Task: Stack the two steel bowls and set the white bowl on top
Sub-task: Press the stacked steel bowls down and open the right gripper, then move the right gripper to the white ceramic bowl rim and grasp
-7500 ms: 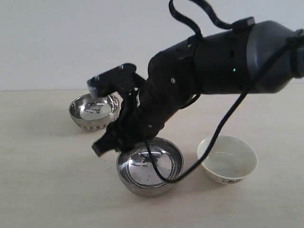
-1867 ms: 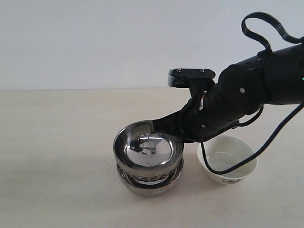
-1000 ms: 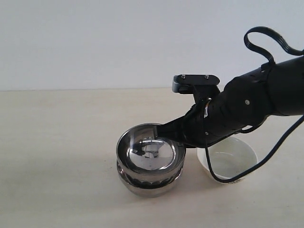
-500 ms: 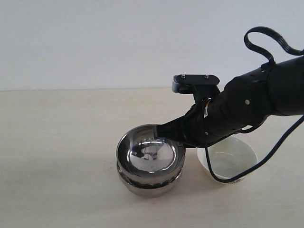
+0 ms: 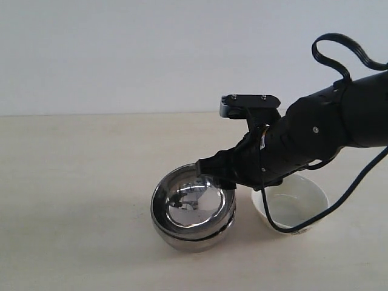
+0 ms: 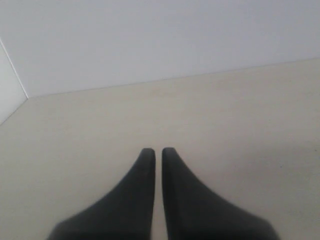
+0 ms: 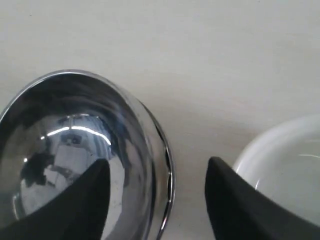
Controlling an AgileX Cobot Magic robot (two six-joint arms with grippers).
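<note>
A: Steel first: we count two steel bowls (image 5: 193, 212), one nested inside the other, on the table (image 5: 73, 182) near the front.

B: We count one white bowl (image 5: 297, 205) too. It stands upright just beside the pair on their right and is not stacked.

A: The right arm (image 5: 315, 136) slants down from the right, passing above the white bowl's far rim. We see the right gripper (image 5: 207, 171) spread wide, one finger over the steel hollow and the other outside the rim, grasping nothing.

B: In its wrist view the left gripper (image 6: 157, 150) hangs over bare table, its fingers all but touching, with nothing between them.
</note>
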